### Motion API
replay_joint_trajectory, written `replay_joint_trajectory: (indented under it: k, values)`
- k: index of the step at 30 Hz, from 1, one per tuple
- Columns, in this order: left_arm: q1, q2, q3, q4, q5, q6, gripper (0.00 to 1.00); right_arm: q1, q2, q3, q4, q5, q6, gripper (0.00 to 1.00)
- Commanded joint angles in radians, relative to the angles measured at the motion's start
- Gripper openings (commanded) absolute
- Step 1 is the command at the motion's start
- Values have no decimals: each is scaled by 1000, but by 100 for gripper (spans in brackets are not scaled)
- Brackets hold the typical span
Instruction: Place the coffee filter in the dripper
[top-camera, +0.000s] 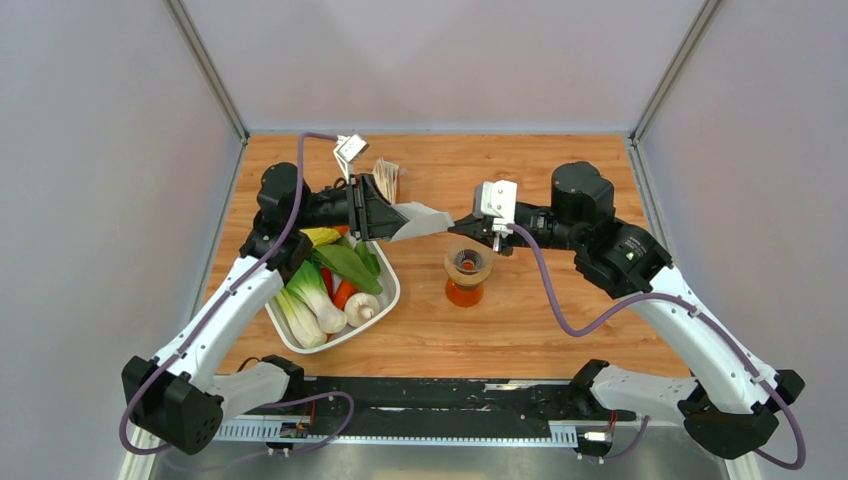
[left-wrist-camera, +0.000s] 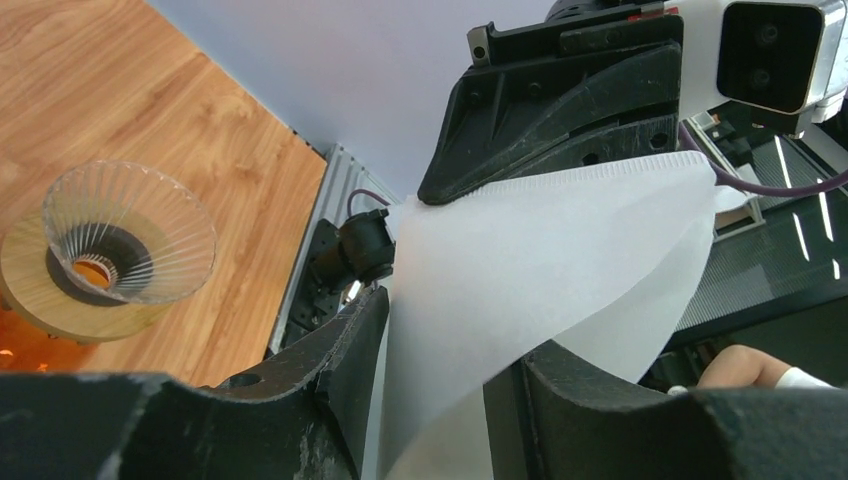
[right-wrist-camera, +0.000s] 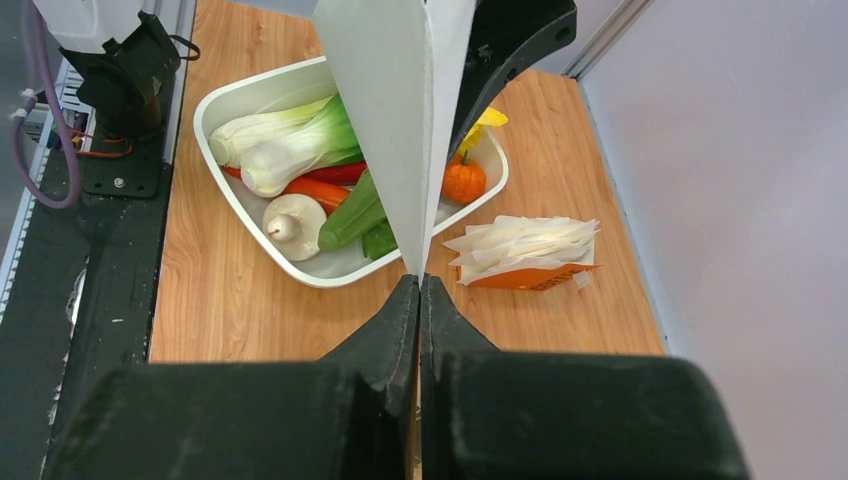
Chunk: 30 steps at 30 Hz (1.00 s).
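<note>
Two grippers meet above the counter (top-camera: 560, 170). The coffee filter (left-wrist-camera: 540, 270) hangs between them in the air, up and to the left of the dripper (top-camera: 467, 263), which sits on an orange glass vessel (top-camera: 465, 292). The right gripper (right-wrist-camera: 420, 300) has its jaws closed on the filter's edge. The left gripper (left-wrist-camera: 440, 340) has its jaws apart with the paper passing between them; contact cannot be judged. The filter's lower end is cut off in the left wrist view. Seen edge-on from the right wrist, it hides part of the vegetable tray (right-wrist-camera: 215, 95).
</note>
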Motion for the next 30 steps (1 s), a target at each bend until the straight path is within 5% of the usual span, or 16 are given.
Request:
replay_joint_trajectory:
  k: [1,14,21,30]
  values:
    - [-21,13,37,49,-19,11,50,-2,0,36,64,-53,22,0]
    - [-39,35,39,40,-29,44,56,-2,-2,30,77,-89,47,0]
    - [-40,1,81,-134,-44,195,58,-3,-15,26,35,-103,44,0]
    - [-49,-23,83,-146,-12,264,60,-2,17,40,34,-104,71,0]
